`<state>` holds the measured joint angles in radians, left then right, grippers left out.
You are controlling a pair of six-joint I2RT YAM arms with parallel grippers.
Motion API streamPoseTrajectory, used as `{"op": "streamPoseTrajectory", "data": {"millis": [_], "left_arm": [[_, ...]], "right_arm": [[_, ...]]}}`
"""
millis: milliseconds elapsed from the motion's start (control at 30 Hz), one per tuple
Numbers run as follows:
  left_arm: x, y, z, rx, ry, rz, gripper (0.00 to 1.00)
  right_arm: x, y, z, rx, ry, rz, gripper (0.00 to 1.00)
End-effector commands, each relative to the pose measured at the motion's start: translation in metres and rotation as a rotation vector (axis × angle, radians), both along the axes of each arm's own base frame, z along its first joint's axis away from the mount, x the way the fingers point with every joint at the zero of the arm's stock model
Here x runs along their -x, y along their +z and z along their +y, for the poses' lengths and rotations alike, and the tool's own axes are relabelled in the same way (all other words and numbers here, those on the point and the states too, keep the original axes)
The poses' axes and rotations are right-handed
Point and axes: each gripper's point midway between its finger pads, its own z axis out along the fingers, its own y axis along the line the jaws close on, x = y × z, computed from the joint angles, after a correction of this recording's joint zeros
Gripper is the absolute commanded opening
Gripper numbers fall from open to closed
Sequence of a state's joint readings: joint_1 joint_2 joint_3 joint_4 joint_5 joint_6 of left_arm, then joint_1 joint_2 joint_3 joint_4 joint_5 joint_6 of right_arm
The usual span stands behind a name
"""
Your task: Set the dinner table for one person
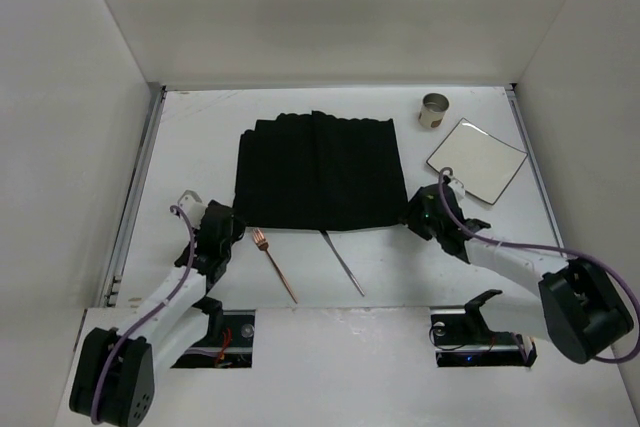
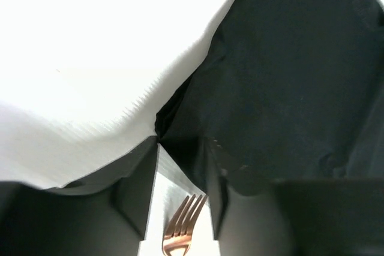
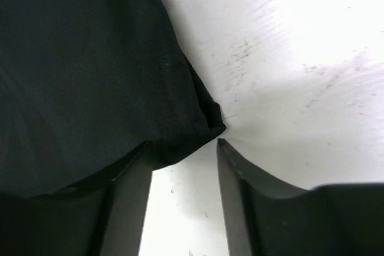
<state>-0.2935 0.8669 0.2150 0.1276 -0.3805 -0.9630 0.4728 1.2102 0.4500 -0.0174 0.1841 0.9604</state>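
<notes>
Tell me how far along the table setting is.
Early. The black mat lies rippled on the dinner table. The left gripper and right gripper sit open at its near corners, apparently to straighten it. The fork, slim utensil, plate and cup all lie off the mat, unplaced.

Left arm [image 1: 165,299] and right arm [image 1: 505,259] are white links with black joint housings, 1 purple cable [image 1: 530,244] along each (right one loops wider). Left gripper [image 1: 235,228] and right gripper [image 1: 415,211] are black too.

Black mat [image 1: 315,172], copper fork [image 1: 278,269], white dinner table [image 1: 200,147].
</notes>
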Motion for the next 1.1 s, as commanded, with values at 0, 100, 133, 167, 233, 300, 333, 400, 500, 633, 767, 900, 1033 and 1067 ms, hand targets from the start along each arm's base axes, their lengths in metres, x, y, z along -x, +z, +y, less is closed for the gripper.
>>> {"op": "streamPoseTrajectory", "data": {"millis": [0, 100, 133, 167, 233, 300, 333, 400, 500, 633, 767, 900, 1033, 1067], "left_arm": [[-0.01, 0.036, 0.01, -0.073, 0.005, -0.087, 0.38], [-0.021, 0.063, 0.007, -0.084, 0.01, -0.151, 0.41], [-0.025, 0.067, 0.001, -0.077, -0.001, -0.158, 0.41], [-0.03, 0.069, -0.008, -0.067, -0.022, -0.164, 0.41], [-0.039, 0.07, -0.032, -0.043, -0.082, -0.172, 0.41], [-0.046, 0.065, -0.065, -0.016, -0.159, -0.176, 0.41], [-0.047, 0.063, -0.079, -0.009, -0.189, -0.172, 0.41], [-0.049, 0.053, -0.11, 0.0, -0.265, -0.147, 0.41], [-0.05, 0.036, -0.136, 0.017, -0.328, -0.111, 0.41], [-0.046, 0.01, -0.137, 0.02, -0.332, -0.049, 0.4], [-0.037, -0.009, -0.12, -0.001, -0.299, -0.002, 0.4], [-0.034, -0.015, -0.1, -0.027, -0.252, 0.015, 0.4], [-0.043, 0.01, -0.102, -0.004, -0.252, -0.035, 0.4], [-0.048, 0.023, -0.106, -0.002, -0.26, -0.072, 0.4]], "right_arm": [[-0.015, 0.036, -0.004, 0.059, 0.013, -0.103, 0.55], [-0.026, 0.065, 0.012, 0.079, 0.075, -0.18, 0.51], [-0.03, 0.072, 0.021, 0.08, 0.1, -0.2, 0.47], [-0.034, 0.076, 0.032, 0.08, 0.127, -0.216, 0.41], [-0.04, 0.08, 0.058, 0.064, 0.186, -0.239, 0.29], [-0.046, 0.078, 0.074, 0.044, 0.204, -0.253, 0.22], [-0.049, 0.073, 0.08, 0.032, 0.206, -0.253, 0.2], [-0.051, 0.056, 0.085, 0.008, 0.186, -0.219, 0.16], [-0.043, 0.026, 0.074, 0.001, 0.127, -0.153, 0.11], [-0.029, -0.011, 0.053, 0.039, 0.066, -0.082, 0.09], [-0.02, -0.027, 0.041, 0.038, 0.02, -0.04, 0.08], [-0.024, -0.02, 0.042, 0.038, 0.018, -0.056, 0.08], [-0.029, 0.006, 0.041, 0.029, 0.005, -0.108, 0.12], [-0.031, 0.014, 0.044, 0.033, 0.022, -0.127, 0.16]]}}
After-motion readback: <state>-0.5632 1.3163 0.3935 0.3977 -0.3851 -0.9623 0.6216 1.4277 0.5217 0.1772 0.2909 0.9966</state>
